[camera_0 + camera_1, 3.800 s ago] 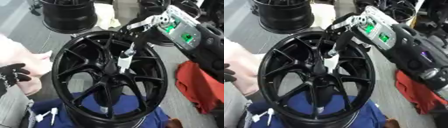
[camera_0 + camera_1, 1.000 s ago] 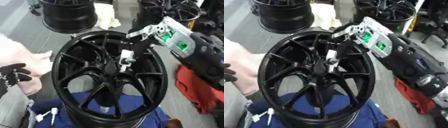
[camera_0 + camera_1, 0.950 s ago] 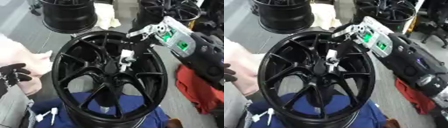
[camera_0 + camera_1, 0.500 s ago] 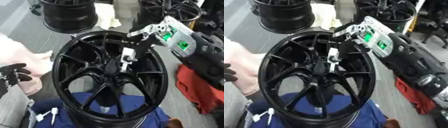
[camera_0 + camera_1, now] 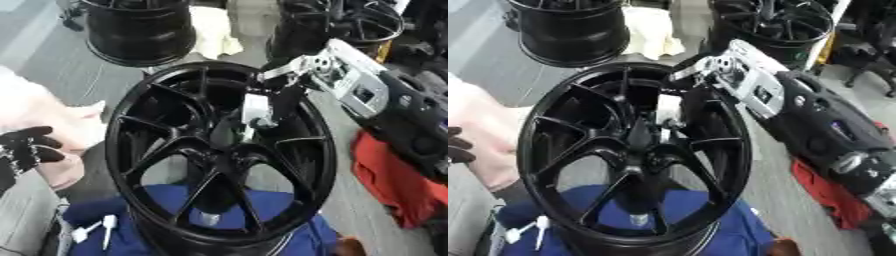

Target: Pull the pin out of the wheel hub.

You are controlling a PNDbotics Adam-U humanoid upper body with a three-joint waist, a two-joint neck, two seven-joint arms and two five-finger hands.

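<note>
Wheel hub: you are looking down at a black multi-spoke wheel hub (image 5: 219, 155) filling the middle of the frame, standing tilted on a blue cloth (image 5: 262, 210) at the bottom centre.
Pin: a pale, whitish pin (image 5: 254, 111) is showing just above the hub's centre, slightly right of it; you are holding its upper part, and its lower end is pointing down toward the centre bore. Whether that end is sitting in the bore cannot be made out.
Right hand: your right hand (image 5: 278, 97) is reaching in from the upper right, with its dark fingers curled round the pin, pinching it. The silver-and-black wrist (image 5: 337, 80) behind it is crossing over the wheel's upper right rim.
Left hand: your left hand (image 5: 26, 147) is showing at the left edge, about mid-height, black fingers mostly open and gripping nothing.
Pink cloth: a pale pink cloth (image 5: 52, 120) is lying at the left of the frame, just above and beside your left hand.
Red cloth: a red cloth (image 5: 394, 180) is lying at the right edge, below your right arm.
Background: two more black wheels are standing at the top, one upper left (image 5: 140, 30) and one upper right (image 5: 785, 25), with a cream cloth (image 5: 214, 32) lying between them.
White tool: a small white object (image 5: 96, 227) is lying on the blue cloth at the lower left.
</note>
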